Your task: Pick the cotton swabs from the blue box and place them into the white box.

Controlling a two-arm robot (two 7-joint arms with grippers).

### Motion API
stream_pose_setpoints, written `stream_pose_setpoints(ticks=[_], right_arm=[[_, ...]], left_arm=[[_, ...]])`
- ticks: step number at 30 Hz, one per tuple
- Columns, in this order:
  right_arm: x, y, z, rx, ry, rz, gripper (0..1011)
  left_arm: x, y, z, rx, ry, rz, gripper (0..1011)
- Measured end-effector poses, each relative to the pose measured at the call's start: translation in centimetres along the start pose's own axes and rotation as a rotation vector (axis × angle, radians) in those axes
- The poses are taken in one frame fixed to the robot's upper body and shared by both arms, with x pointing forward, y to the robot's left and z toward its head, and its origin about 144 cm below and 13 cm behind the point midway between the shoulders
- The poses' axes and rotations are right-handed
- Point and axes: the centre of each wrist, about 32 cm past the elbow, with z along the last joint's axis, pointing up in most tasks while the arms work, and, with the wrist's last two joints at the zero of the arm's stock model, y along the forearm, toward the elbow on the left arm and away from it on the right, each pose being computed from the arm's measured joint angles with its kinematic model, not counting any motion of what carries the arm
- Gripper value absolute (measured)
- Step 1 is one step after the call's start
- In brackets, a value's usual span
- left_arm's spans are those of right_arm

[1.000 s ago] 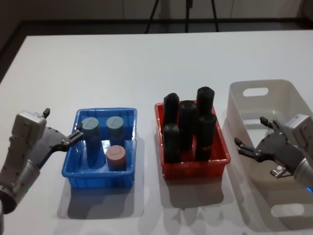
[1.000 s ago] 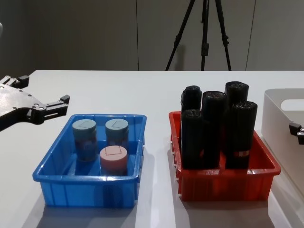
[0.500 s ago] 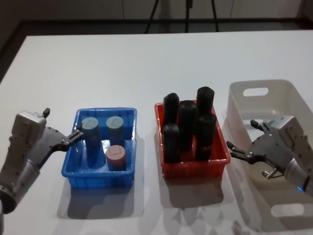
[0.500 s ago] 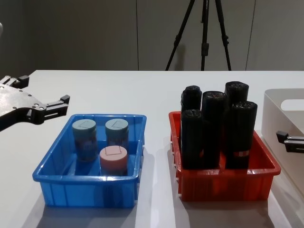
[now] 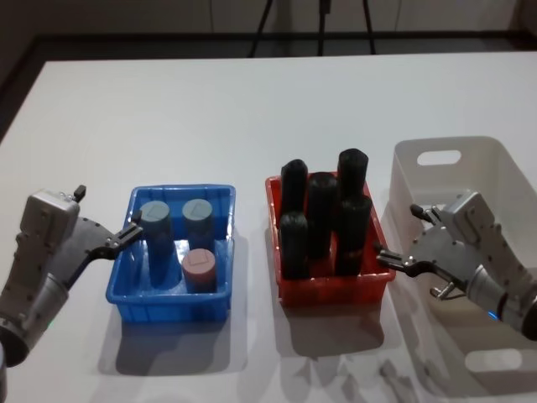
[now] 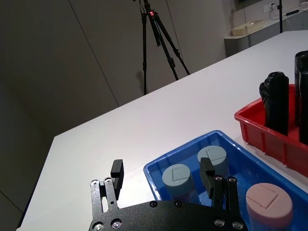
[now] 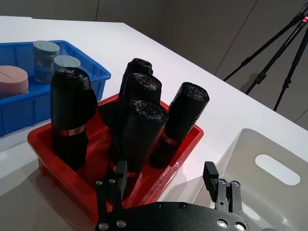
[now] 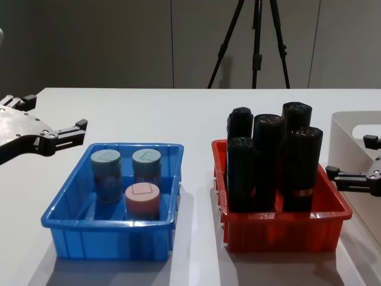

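Sliding leftward since a second ago, your right claw (image 5: 397,231) is now hanging over the left wall of the white box (image 5: 503,158). Its lower fingertip is reaching the right rim of the red bin (image 5: 336,291), and its fingers are spreading wide with nothing between them. Your left claw (image 5: 107,210) is keeping its place just outside the left rim of the blue box (image 5: 172,307), likewise released and empty. Nearest you, bare counter (image 5: 252,361) is running along the front of all three bins. The cotton swabs (image 5: 200,265) are standing upright inside the blue box, the pink-lidded tub in front and two grey-blue ones behind it. Black cylinders (image 5: 323,210) are crowding the red bin between the two boxes, rising well above its rim. Beyond them, you are getting wide open counter up to the far edge, past which a tripod (image 5: 319,21) is standing.
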Motion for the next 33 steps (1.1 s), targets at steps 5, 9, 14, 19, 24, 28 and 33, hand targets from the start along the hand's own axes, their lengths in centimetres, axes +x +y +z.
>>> stream_pose_setpoints(ticks=[5,9,14,19,24,28,33], right_arm=[[-0.1,0.6,-0.1,-0.005,0.004,0.009,1001],[-0.3,1.2,-0.1,-0.010,0.004,0.017,1001],[-0.5,1.8,-0.1,-0.010,0.001,0.030,1001],[-0.5,2.4,0.0,-0.006,-0.003,0.039,1001],[-0.6,2.9,0.1,-0.006,-0.009,0.043,1001],[-0.6,3.2,0.1,-0.007,-0.011,0.046,1001],[-0.8,3.8,0.1,-0.012,-0.013,0.049,1001]], left_arm=[[0.0,0.0,0.0,0.000,0.000,0.000,1001],[0.0,0.0,0.0,0.000,0.000,0.000,1001],[0.0,0.0,0.0,0.000,0.000,0.000,1001],[0.0,0.0,0.0,0.000,0.000,0.000,1002],[0.0,0.0,0.0,0.000,0.000,0.000,1001],[0.0,0.0,0.0,0.000,0.000,0.000,1001],[0.0,0.0,0.0,0.000,0.000,0.000,1001]])
